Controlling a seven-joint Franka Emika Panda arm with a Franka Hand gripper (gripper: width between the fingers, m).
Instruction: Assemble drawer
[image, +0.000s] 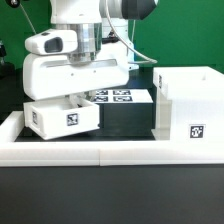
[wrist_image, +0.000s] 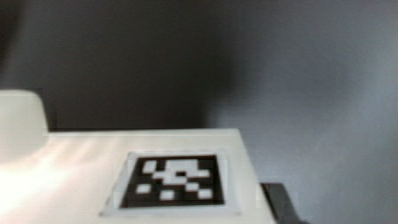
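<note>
A white drawer tray (image: 62, 117) with a square tag on its side hangs slightly tilted under my gripper (image: 76, 100), just above the black table at the exterior view's left. My gripper is shut on the tray's wall. In the wrist view the tray's tagged face (wrist_image: 175, 180) fills the lower part, with one dark finger (wrist_image: 281, 203) pressed against its edge; the other finger is out of view. The tall white box housing (image: 190, 105) stands at the exterior view's right, apart from the tray, with a tag on its front. A second tray is not in view.
The marker board (image: 122, 97) lies flat behind the tray and beside the housing. A low white wall (image: 110, 150) stands on the table, with more black table in front of it. A white rounded shape (wrist_image: 18, 118) shows at the wrist view's edge, unclear what.
</note>
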